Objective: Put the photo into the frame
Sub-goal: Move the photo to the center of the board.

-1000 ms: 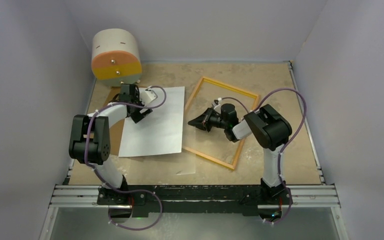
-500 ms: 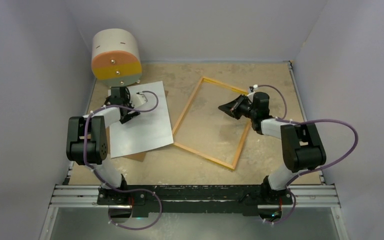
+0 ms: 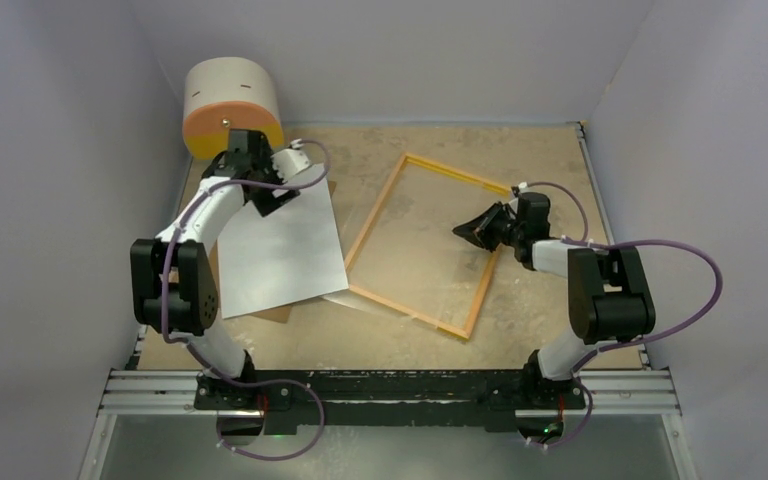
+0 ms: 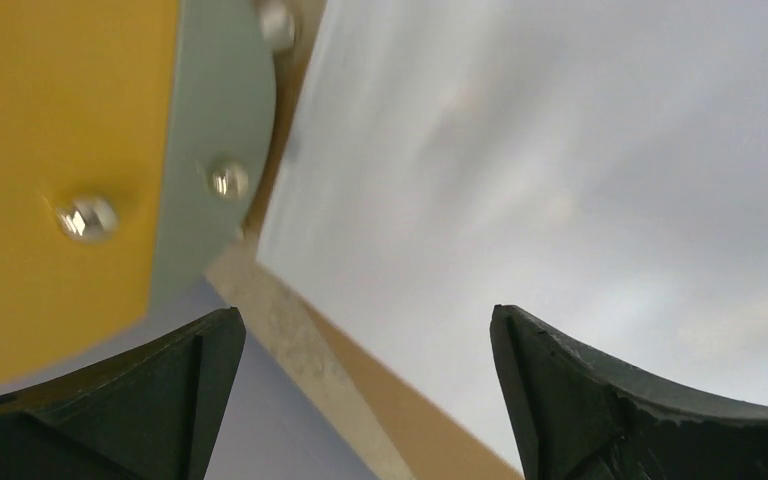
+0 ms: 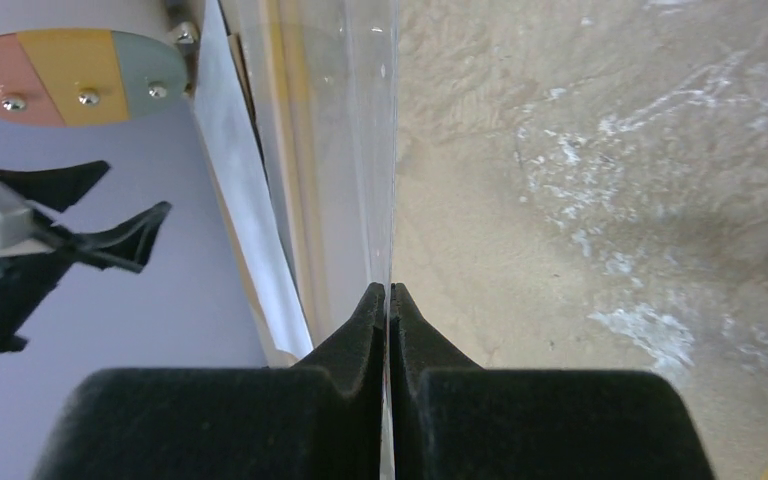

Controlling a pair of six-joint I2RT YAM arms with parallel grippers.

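The left gripper (image 4: 360,350) hangs with fingers spread, gripping nothing, well above the far edge of the thin, white-backed rectangular photo print (image 3: 280,250). The print lies face down on a plain brown backing board (image 3: 272,313) near the table's left edge. The right gripper (image 5: 390,300) is pinched shut on a thin clear plastic sheet (image 5: 355,110) over the thin bright-yellow rectangular frame (image 3: 460,173), mid-table. The print looks light, floppy and slick, so it is probably best pinched gently at an edge or corner.
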